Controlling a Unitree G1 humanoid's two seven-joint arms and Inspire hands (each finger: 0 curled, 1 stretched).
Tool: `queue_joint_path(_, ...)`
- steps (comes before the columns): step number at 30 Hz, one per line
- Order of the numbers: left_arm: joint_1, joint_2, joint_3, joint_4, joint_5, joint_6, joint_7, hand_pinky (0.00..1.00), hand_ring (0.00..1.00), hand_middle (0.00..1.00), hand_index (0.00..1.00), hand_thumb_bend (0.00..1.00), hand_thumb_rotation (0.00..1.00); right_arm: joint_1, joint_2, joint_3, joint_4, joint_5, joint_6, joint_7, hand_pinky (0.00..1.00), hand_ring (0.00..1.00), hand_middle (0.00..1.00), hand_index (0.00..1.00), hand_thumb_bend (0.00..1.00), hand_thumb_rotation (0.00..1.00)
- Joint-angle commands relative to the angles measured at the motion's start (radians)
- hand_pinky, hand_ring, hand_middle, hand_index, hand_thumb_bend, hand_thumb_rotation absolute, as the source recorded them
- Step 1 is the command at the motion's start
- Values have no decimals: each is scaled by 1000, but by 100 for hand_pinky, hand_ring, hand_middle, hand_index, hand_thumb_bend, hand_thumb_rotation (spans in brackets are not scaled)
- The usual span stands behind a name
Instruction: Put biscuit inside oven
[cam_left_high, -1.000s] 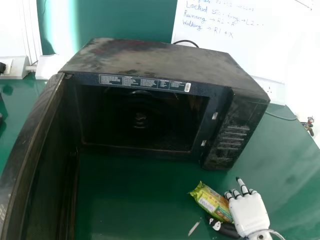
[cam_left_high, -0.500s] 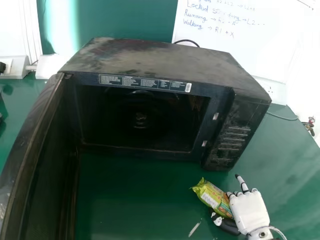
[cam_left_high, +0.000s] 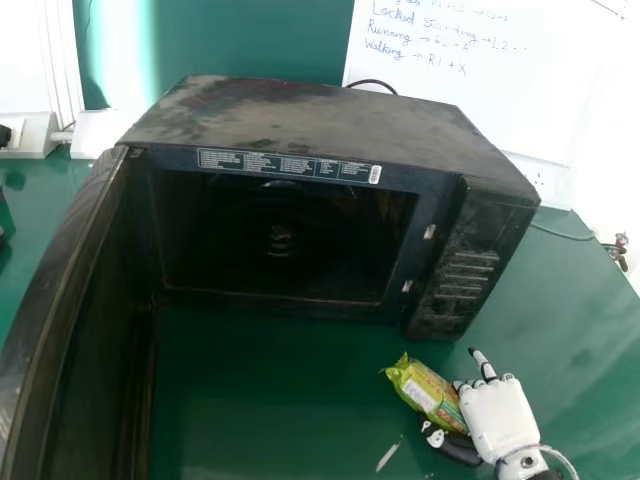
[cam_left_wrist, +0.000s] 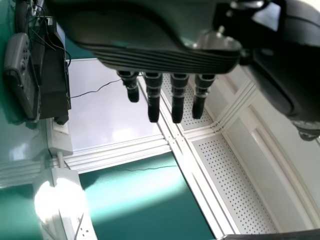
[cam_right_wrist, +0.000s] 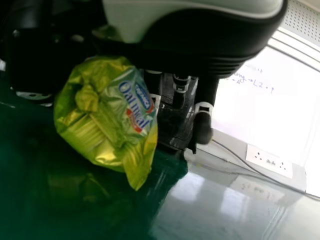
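Before the right-hand end of the black, box-shaped microwave oven, on the robot's side, is the crinkled yellow-green plastic biscuit packet. Its long axis runs obliquely, far end pointing towards the oven's mouth, near end towards the robot's right. Whether it touches the glossy green tabletop I cannot tell. The white-backed, black-fingered right hand lies against the packet's side away from the oven door, its fingers bent and pinching the wrapper against the thumb, with one finger sticking out straighter towards the oven. The right arm is clearly the nearer one; the coming move looks like a lift, then a carry leftward and forward into the opening. The oven's control-panel side stands close, so a straight push forward could knock the packet there.

The long dark door stands open at the oven's left. Inside the cavity a small round fitting shows; darkness hides the rest. The black left hand has its fingers straight and slightly spread, gripping nothing.
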Motion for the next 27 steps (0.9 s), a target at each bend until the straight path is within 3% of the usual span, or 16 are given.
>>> queue_joint_path(1,11,-5,-8,-15,6,-2,9,94,91,94,96,97,100,3,-3,8,-16,37,-25,31,9,18,47,49,53,0)
queue_joint_path(10,3,0,-11,-5,8,-5,5,96,92,95,96,98,100,-21,23,-5,-80,132,-10,123,8,16,47,48,53,0)
queue_joint_path(14,1,-1,-12,-3,7,-4,7,97,92,94,96,98,100,-33,39,-12,-121,139,10,174,8,16,47,48,53,0)
queue_joint_path(16,1,-1,-13,-4,8,-2,8,97,92,94,96,98,100,-41,56,-18,-146,157,20,198,8,15,40,48,52,0)
queue_joint_path(19,0,-4,-17,-6,6,0,9,98,92,94,96,98,100,-51,78,-21,-182,161,43,242,8,15,43,48,53,0)
queue_joint_path(27,-3,-4,-21,-1,12,-4,14,98,92,94,96,100,100,-81,129,-3,-230,155,64,291,8,15,39,48,53,0)
